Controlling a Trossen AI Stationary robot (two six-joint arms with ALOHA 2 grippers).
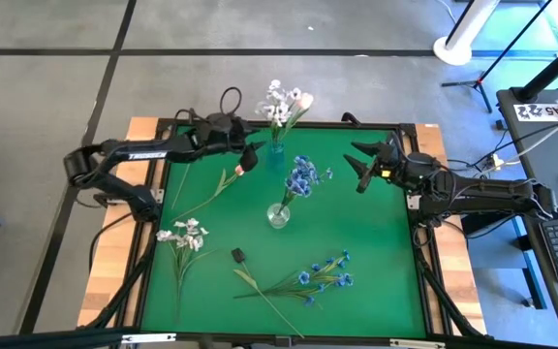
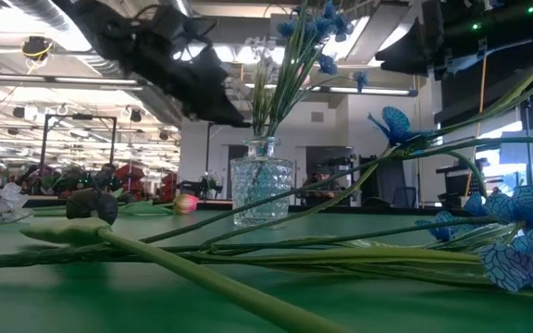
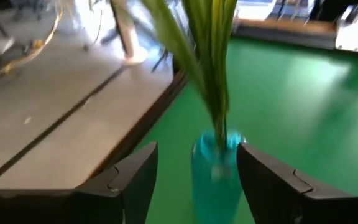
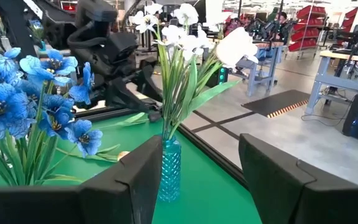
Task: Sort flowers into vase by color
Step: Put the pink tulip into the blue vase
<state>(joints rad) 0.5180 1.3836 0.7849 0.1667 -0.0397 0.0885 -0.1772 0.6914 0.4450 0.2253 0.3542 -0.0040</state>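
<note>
A blue vase (image 1: 276, 148) with white flowers (image 1: 284, 102) stands at the middle of the table's far edge. A clear glass vase (image 1: 278, 216) holds blue flowers (image 1: 303, 177) at the table's middle. A pink tulip (image 1: 229, 180), a white spray (image 1: 184, 236) and a blue spray (image 1: 318, 276) lie flat on the green mat. My left gripper (image 1: 253, 157) is open just left of the blue vase. In its wrist view the blue vase (image 3: 215, 177) shows beyond its spread fingers, apart from them. My right gripper (image 1: 361, 167) hangs open and empty at the far right.
A small dark lump (image 1: 238, 255) lies on the mat beside the blue spray's stems. A black frame (image 1: 422, 242) rims the mat, with wooden boards outside it. Bare mat lies between the clear vase and the right edge.
</note>
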